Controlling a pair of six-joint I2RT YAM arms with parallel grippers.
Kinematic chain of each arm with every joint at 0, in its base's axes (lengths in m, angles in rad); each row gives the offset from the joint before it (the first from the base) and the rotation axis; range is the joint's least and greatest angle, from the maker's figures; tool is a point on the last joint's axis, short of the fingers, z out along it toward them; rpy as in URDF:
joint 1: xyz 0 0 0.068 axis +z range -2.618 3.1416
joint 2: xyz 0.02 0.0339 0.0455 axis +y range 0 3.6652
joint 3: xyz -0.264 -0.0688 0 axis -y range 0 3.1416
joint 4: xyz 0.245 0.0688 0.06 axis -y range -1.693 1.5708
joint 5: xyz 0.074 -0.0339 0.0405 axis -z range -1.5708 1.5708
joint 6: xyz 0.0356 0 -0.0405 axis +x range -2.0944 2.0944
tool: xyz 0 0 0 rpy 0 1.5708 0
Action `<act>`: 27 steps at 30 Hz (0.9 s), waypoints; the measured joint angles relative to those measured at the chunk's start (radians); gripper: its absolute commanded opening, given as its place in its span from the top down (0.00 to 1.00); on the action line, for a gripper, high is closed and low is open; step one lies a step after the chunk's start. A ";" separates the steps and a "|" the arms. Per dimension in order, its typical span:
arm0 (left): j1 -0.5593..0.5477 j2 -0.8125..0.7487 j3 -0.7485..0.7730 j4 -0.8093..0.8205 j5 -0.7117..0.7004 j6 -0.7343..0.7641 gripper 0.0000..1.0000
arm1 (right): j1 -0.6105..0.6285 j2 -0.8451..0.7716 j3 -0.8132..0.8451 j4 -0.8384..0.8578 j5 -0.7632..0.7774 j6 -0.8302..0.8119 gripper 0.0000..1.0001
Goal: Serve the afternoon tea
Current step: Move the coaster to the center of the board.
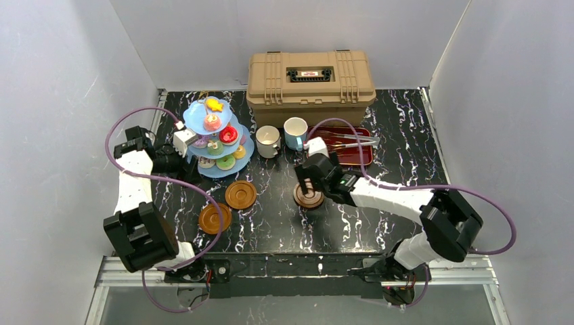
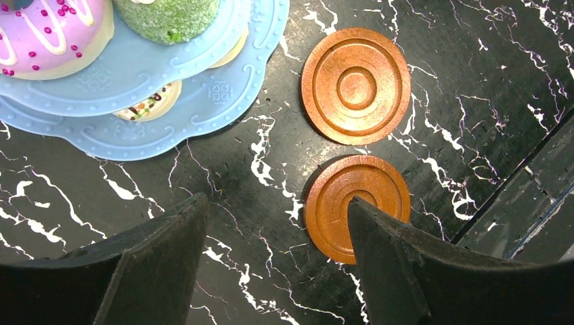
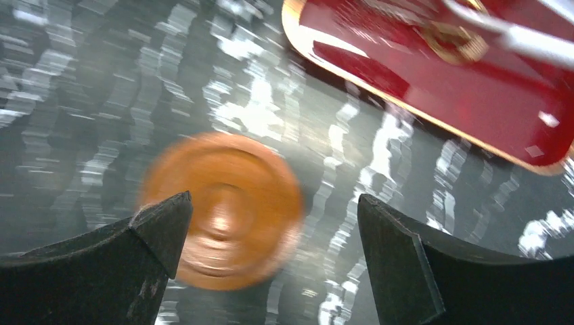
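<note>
Cake stand [image 1: 197, 116]: light blue, three scalloped tiers, upright at the left rear of the black marbled table [image 1: 271, 223]. It is loaded with small toy donuts and cakes, among them a red donut [image 1: 228, 134] on the middle tier. In the left wrist view its lower tiers [image 2: 203, 101] carry a pink sprinkled donut [image 2: 47, 30] and a green cake [image 2: 166, 17].

White mug [image 1: 268, 141]: upright, just right of the stand.

Light-blue mug [image 1: 295, 132]: upright, just beside the white mug, in front of the toolbox.

First saucer [image 1: 241, 194] [image 2: 355, 84]: round, brown, flat on the table in front of the stand.

Second saucer [image 1: 214, 218] [image 2: 355, 210]: just beside the first, nearer the front edge.

Third saucer [image 1: 308, 196] [image 3: 223, 210]: apart from the other two, mid-table and near the tray. It is blurred in the right wrist view.

Left gripper [image 1: 183, 142] [image 2: 276, 202]: beside the stand's left side, jaws parted, nothing between them. One finger overlaps the second saucer in its own camera.

Right gripper [image 1: 308, 184] [image 3: 274, 202]: directly over the third saucer, jaws spread wide, one finger overlapping it in the right wrist view. Whether it touches the saucer cannot be told.

Toolbox [image 1: 310, 78]: tan plastic, lid down, at the rear wall.

Tray [image 1: 348, 156] [image 3: 474, 95]: dark red, rectangular, right of the mugs, with metal tongs [image 1: 352, 140] lying on it.
</note>
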 measured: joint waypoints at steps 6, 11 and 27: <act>0.000 0.007 0.035 -0.006 0.001 -0.024 0.27 | 0.196 0.128 0.184 0.171 -0.014 0.037 0.00; 0.003 0.022 0.074 -0.003 0.001 -0.050 0.27 | 0.278 0.317 0.251 0.326 -0.048 0.063 0.00; 0.011 0.031 0.090 -0.026 0.002 -0.062 0.27 | 0.279 0.550 0.376 0.360 -0.061 0.068 0.00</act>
